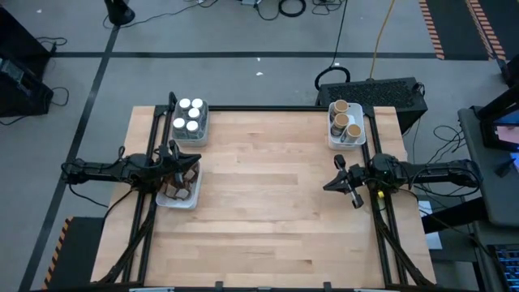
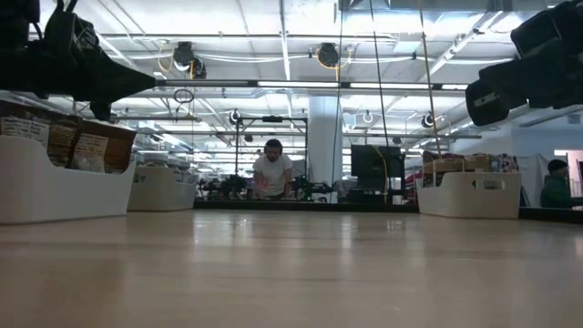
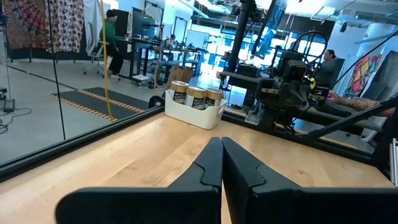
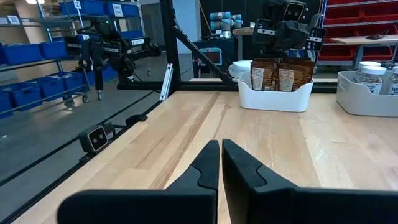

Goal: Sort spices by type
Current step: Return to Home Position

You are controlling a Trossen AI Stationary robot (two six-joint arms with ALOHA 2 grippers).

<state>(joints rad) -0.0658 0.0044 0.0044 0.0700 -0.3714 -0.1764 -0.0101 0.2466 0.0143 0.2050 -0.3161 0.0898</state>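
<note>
left gripper point(image 3: 222, 140): was clenched, empty, over the packets point(image 4: 277, 74); white-lidded jars point(image 1: 188, 115) sat beside it
right gripper point(image 4: 221, 144): was clenched, empty; cork-topped jars point(image 1: 344, 122) sat near it
handling: jars looked stiff, slick, best held mid-body; packets limp

Bright, even light frm ceiling strips point(image 2: 364, 85); soft sheen on table point(image 2: 291, 264)

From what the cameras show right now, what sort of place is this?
Most likely a robotics lab or workshop hall. Blue storage bins fill shelves beyond the table, what looks like another robot arm stands near them, and a person stands under exposed ceiling lights.
</note>
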